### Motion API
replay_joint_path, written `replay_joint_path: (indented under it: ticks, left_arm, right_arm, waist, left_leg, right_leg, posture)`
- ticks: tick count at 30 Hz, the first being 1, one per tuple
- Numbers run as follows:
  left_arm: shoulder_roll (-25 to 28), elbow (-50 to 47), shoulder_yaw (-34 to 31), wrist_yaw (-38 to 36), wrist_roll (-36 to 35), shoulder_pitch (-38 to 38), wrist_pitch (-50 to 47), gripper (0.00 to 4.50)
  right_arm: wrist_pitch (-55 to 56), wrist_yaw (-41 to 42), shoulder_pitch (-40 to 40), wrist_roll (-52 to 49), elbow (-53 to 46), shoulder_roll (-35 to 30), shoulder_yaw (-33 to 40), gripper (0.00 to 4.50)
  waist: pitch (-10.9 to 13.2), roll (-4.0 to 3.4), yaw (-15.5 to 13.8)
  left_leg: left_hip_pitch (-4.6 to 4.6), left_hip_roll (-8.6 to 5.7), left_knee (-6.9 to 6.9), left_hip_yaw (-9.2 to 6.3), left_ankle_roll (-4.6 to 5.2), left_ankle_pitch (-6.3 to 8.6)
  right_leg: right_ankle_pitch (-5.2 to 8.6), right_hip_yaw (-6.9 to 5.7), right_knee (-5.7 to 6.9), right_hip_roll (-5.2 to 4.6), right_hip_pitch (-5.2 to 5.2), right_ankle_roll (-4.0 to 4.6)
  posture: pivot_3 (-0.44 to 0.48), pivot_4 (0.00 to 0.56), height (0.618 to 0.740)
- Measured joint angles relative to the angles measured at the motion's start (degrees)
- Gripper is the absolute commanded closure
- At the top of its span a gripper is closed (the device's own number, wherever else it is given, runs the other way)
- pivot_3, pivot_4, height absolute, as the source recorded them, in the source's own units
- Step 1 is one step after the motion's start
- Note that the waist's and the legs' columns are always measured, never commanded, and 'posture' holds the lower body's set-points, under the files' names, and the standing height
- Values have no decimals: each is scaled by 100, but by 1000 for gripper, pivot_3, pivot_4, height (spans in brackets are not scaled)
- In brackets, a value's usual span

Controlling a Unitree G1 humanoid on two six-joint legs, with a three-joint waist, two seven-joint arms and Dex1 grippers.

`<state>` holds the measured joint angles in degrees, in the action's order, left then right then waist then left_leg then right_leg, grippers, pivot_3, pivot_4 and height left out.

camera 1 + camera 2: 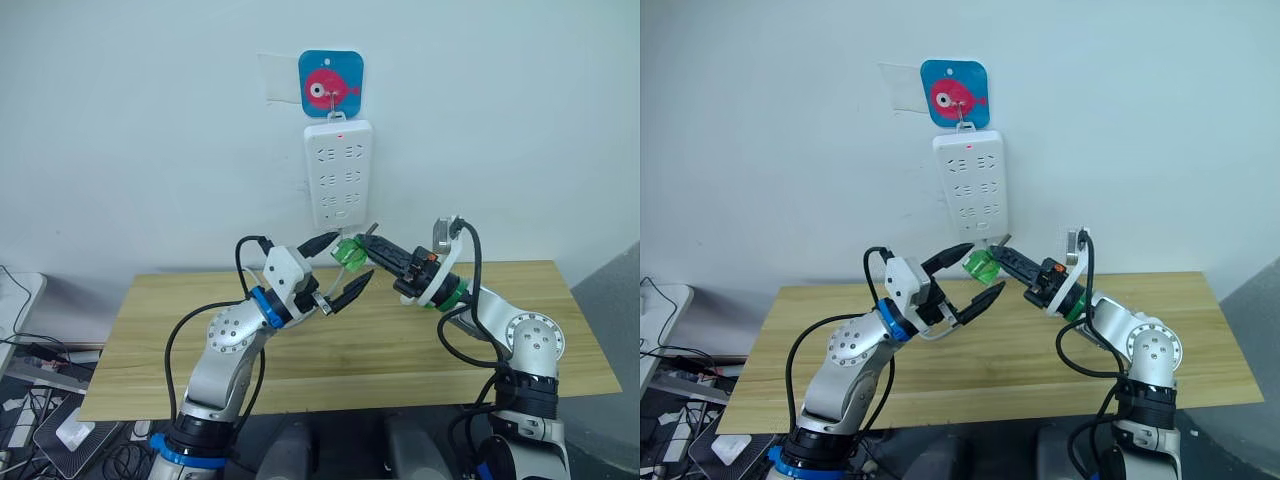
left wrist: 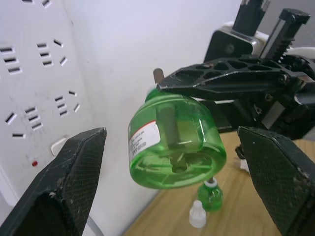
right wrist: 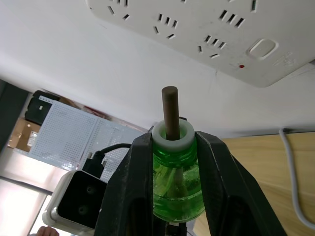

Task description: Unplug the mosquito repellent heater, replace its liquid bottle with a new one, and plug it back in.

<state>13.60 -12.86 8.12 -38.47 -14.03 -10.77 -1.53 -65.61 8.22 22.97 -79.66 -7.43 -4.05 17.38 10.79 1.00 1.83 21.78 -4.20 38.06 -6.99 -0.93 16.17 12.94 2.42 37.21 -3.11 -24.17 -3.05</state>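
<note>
My right gripper (image 1: pixel 366 247) is shut on the neck of a green liquid bottle (image 1: pixel 349 252), held in the air just below the power strip. A brown wick (image 3: pixel 170 110) sticks out of the bottle's white collar. My left gripper (image 1: pixel 349 262) is open, one finger on each side of the bottle (image 2: pixel 174 142) with gaps on both sides, and the bottle's base faces its wrist. A second small green bottle (image 2: pixel 210 195) stands on the table beside a small white cap (image 2: pixel 197 215). The mosquito repellent heater is out of view.
A white multi-socket power strip (image 1: pixel 340 172) hangs on the wall from a blue fish-print hook plate (image 1: pixel 330 88). The wooden table (image 1: pixel 350 345) lies under both arms. Cables and devices (image 1: pixel 40 400) lie on the floor to the left.
</note>
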Motion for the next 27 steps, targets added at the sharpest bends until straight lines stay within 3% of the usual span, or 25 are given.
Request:
replay_joint_path:
  ticks: [5,8,13,24,27]
  left_arm:
    - [-41,38,5,83,42,-26,131,0]
    - [-41,89,7,83,57,-48,206,594]
    - [-53,178,34,89,56,-89,241,2186]
    - [-43,200,36,163,52,-107,318,2205]
    - [-20,202,35,162,55,-110,303,2205]
  right_arm:
    - [46,-219,-7,-268,0,-21,-130,3634]
    - [111,-288,-15,-343,0,-41,-201,3634]
    - [217,-366,-15,-497,0,-126,-309,3634]
    - [412,-490,-16,-697,0,-241,-495,3634]
    - [443,-469,-16,-699,-3,-338,-573,2614]
  waist:
    - [0,0,2]
    - [0,0,2]
    - [0,0,2]
    - [0,0,1]
    - [0,0,1]
  left_leg:
    - [0,0,0,1,0,0]
    - [0,-1,0,0,0,0]
    - [0,-1,0,0,1,0]
    - [0,-1,0,0,1,0]
    - [0,-1,0,0,1,0]
  right_leg:
    - [0,0,0,2,0,0]
    - [0,-1,0,4,0,0]
    - [0,-1,-1,5,1,0]
    - [0,-1,-1,5,1,0]
    - [0,-1,-2,5,1,0]
  posture:
    - [-25,173,740]
    - [-25,172,740]
    - [-24,172,740]
    - [-21,170,740]
    - [-24,175,740]
